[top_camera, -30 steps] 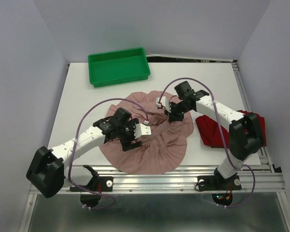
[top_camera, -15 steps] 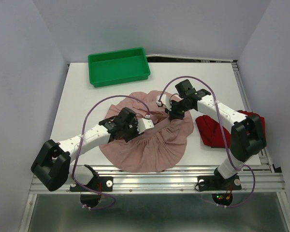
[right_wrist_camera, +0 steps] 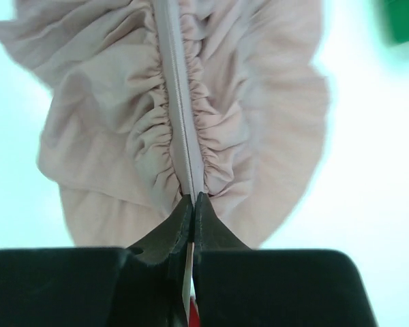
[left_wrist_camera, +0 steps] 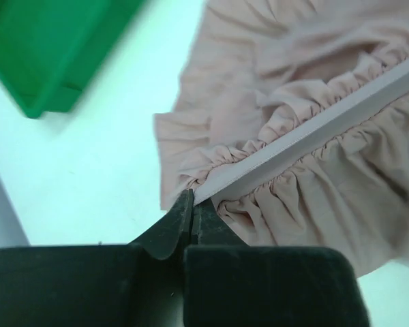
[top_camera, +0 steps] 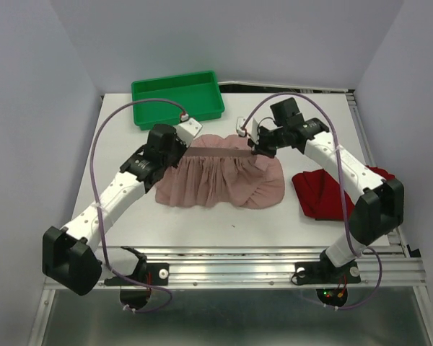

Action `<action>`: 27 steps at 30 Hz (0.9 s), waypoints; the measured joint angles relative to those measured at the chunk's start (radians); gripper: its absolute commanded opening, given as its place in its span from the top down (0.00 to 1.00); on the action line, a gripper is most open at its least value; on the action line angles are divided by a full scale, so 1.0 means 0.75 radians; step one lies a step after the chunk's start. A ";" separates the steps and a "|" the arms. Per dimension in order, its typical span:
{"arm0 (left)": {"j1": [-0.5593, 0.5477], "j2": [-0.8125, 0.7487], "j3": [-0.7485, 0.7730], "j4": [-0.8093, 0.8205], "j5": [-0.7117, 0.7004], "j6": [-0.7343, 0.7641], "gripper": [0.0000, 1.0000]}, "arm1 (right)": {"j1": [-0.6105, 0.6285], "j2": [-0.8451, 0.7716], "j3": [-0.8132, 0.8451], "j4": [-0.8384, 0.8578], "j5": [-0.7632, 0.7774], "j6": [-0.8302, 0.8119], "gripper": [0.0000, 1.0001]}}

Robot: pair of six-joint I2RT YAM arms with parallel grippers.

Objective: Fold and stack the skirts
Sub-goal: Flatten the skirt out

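Observation:
The dusty pink ruffled skirt point(top_camera: 220, 180) hangs by its waistband, stretched taut between both grippers, with its lower tier resting on the white table point(top_camera: 123, 144). My left gripper point(top_camera: 182, 150) is shut on the waistband's left end point(left_wrist_camera: 211, 185). My right gripper point(top_camera: 257, 149) is shut on the right end point(right_wrist_camera: 188, 184). From the right wrist the pink skirt point(right_wrist_camera: 109, 116) spreads out below the band. The plain dark red skirt point(top_camera: 319, 193) lies crumpled at the table's right edge, partly behind the right arm.
A green plastic tray point(top_camera: 177, 99) stands at the back left of the table, close behind the left gripper; its corner point(left_wrist_camera: 48, 61) shows in the left wrist view. Metal rails run along the table's near and right edges.
My left gripper closed on the waistband and moved up and back toward the tray. The pink skirt went from lying rumpled on the table, its right end already held up by my right gripper, to being lifted and stretched between both grippers.

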 measured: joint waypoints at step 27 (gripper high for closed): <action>-0.004 -0.328 0.158 0.014 0.075 -0.037 1.00 | -0.040 -0.113 0.370 -0.090 0.090 0.300 0.99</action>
